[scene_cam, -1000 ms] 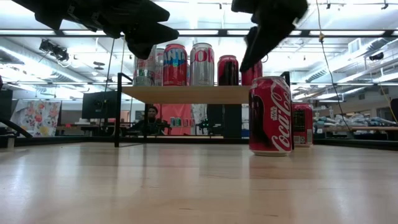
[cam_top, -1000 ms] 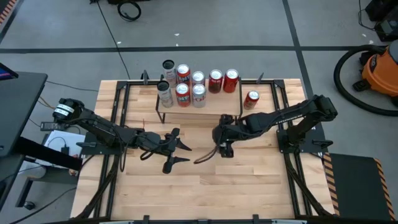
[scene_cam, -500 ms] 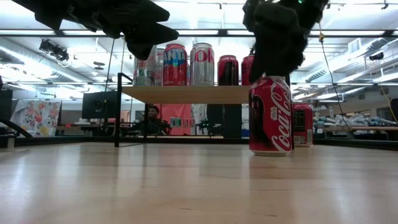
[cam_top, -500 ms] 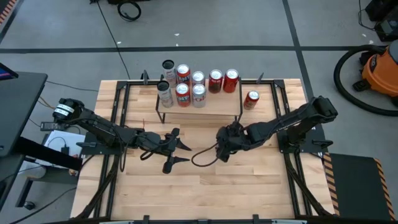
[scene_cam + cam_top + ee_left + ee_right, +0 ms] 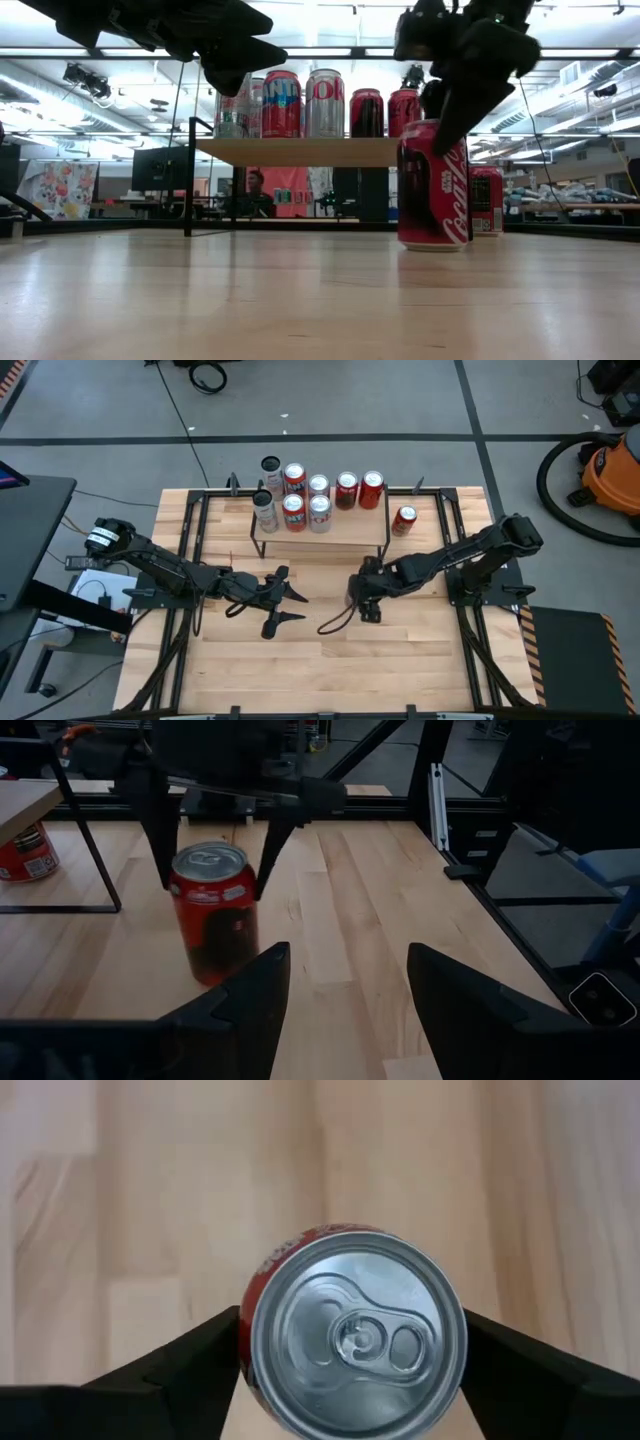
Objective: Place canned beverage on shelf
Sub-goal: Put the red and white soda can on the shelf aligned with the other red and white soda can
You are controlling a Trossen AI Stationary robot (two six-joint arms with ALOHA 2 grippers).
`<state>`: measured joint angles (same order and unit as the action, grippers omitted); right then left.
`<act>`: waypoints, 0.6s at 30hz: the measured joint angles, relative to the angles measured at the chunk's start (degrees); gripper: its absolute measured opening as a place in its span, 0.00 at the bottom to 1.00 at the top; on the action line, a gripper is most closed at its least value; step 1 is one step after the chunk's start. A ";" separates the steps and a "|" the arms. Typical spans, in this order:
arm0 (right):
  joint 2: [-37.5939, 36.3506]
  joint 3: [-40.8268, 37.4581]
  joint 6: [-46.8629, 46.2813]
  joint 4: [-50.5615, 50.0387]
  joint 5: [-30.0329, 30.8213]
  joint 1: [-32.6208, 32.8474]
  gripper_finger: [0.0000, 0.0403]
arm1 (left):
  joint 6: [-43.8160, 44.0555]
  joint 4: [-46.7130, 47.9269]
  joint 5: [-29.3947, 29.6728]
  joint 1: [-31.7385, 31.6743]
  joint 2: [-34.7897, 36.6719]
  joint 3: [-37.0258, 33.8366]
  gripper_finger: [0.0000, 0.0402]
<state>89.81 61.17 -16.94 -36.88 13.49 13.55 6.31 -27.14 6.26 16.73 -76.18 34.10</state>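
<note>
While a red Coca-Cola can (image 5: 433, 186) stands upright on the light-wood tabletop (image 5: 330, 660), just near of the low light-wood shelf on thin black legs (image 5: 330, 536), the right gripper (image 5: 211, 830) reaches down over it, one spread finger on each side. Eight more cans (image 5: 312, 496) crowd the shelf's top and far edge; another red can (image 5: 404, 520) stands right of it. Farther left, the left gripper (image 5: 285, 605) hovers above the table, fingers apart.

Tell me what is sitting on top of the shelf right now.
The shelf holds eight upright cans along its back and left part; its front right part is bare. The right gripper straddles a red can on the tabletop; a further red can stands beside the shelf.
</note>
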 joint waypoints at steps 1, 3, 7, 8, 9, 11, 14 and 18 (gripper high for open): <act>-0.05 0.02 3.34 0.04 -1.53 -0.38 0.82 | 0.00 0.00 0.00 0.00 0.00 0.01 0.53; -0.10 0.06 9.26 0.31 -3.62 -1.17 0.79 | 0.00 -0.01 0.00 0.01 0.00 0.00 0.53; -0.14 0.16 21.34 0.48 -6.10 -2.19 0.80 | -0.30 -0.02 0.00 0.00 0.00 0.01 0.53; -0.14 0.17 23.15 0.48 -5.99 -2.39 0.81 | -0.33 -0.02 0.00 0.00 0.00 0.01 0.53; -0.14 0.17 24.28 0.48 -5.85 -2.59 0.83 | -0.33 -0.02 0.02 0.00 0.00 0.01 0.53; -0.05 0.49 25.86 -0.20 -5.64 -3.30 0.88 | -0.33 -0.02 0.00 0.00 0.00 0.01 0.53; 0.21 1.36 25.04 -1.30 -6.28 -4.87 0.95 | -0.35 -0.02 0.00 0.01 0.00 0.01 0.53; 0.14 4.25 21.26 -4.44 -5.50 -5.70 0.98 | -0.38 -0.03 0.01 0.00 0.00 0.00 0.53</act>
<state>89.95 65.42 4.32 -41.32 8.00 7.85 5.92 -27.17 6.27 16.73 -76.18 34.10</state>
